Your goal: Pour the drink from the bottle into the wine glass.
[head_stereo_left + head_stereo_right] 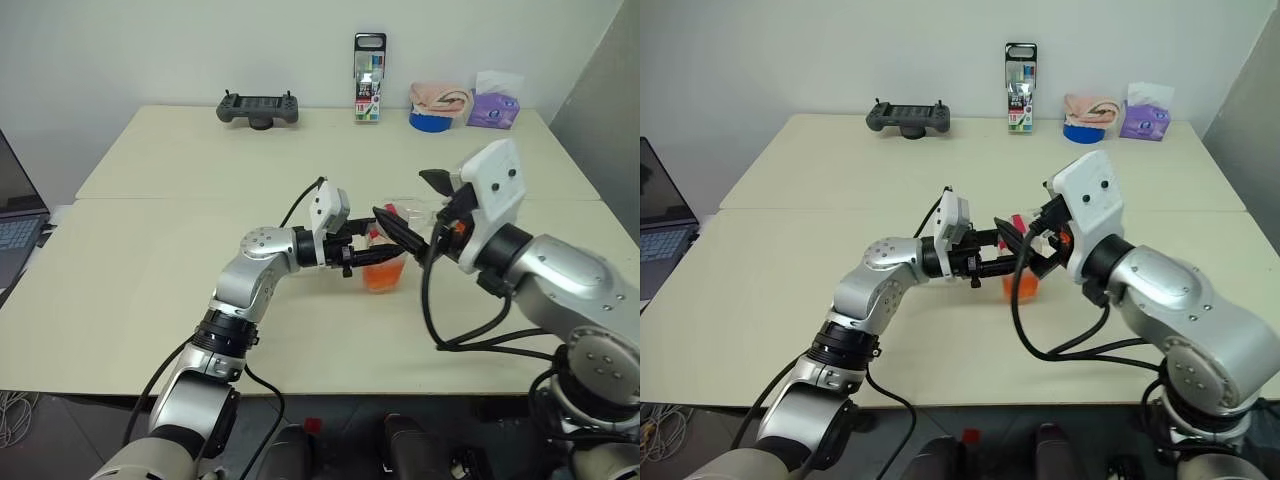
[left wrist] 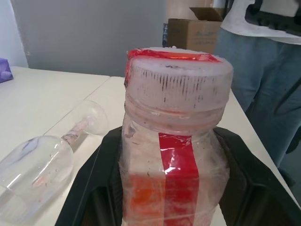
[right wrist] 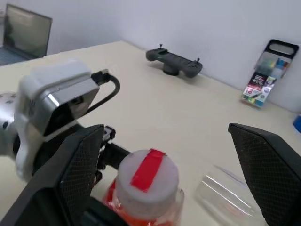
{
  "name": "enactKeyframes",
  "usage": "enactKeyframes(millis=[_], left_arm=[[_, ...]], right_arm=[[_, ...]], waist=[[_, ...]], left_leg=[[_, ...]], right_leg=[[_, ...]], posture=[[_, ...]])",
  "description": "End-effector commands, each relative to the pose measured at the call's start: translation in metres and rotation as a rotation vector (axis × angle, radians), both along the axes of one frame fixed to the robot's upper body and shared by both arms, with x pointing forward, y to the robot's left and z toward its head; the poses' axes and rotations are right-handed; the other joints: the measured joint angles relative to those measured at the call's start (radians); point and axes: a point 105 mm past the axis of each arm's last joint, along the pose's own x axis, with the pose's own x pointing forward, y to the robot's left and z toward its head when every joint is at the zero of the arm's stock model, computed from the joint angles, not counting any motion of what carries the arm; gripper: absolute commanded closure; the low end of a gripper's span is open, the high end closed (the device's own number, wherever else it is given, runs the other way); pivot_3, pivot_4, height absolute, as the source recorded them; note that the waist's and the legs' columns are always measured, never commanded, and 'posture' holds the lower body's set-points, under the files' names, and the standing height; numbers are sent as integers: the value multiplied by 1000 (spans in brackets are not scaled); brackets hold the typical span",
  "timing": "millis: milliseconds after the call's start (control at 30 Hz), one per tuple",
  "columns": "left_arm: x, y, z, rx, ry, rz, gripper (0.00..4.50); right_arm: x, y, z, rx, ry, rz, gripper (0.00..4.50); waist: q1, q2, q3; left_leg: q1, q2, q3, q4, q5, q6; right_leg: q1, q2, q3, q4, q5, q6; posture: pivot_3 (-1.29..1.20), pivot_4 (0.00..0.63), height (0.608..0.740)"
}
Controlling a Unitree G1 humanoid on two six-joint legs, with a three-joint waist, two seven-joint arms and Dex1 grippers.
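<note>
While the left claw [image 1: 372, 256] grips the bottle [image 2: 175, 155], the right claw [image 3: 169, 165] gapes over its cap.

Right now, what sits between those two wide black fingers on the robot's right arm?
In the right wrist view, the bottle with its cap on stands between the right gripper's open fingers, which don't touch it.

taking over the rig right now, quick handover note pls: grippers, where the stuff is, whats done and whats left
Left gripper: jaws shut on the bottle, holding it upright over the table.
Right gripper: jaws open, one on each side of the cap, not gripping it.
Wine glass: lying on its side on the table just behind the bottle, empty.
Drink: in the bottle.
Done: bottle picked up.
Left: unscrew the cap, stand the glass up, pour.
</note>
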Motion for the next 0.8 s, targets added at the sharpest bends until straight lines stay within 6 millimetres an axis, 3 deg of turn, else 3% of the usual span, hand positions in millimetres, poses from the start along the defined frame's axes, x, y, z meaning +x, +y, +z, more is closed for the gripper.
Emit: enactKeyframes(millis=[33, 433, 800], left_arm=[[-2, -6, 18, -27, -75, -34, 2380], [-1, -4, 18, -27, -80, -29, 2381], [-1, -2, 21, -32, -83, -21, 2381]], right_arm=[[-3, 0, 10, 17, -60, -69, 0], [7, 12, -1, 15, -15, -107, 0], [27, 6, -9, 84, -17, -237, 0]], waist=[[0, 0, 0], [-2, 0, 0], [-3, 0, 0]], left_leg=[[0, 0, 0, 0, 0, 0], [0, 0, 0, 0, 0, 0], [0, 0, 0, 0, 0, 0]], right_leg=[[0, 0, 0, 0, 0, 0], [0, 0, 0, 0, 0, 0], [0, 0, 0, 0, 0, 0]], posture=[[0, 150, 740], [0, 150, 740], [0, 150, 740]])
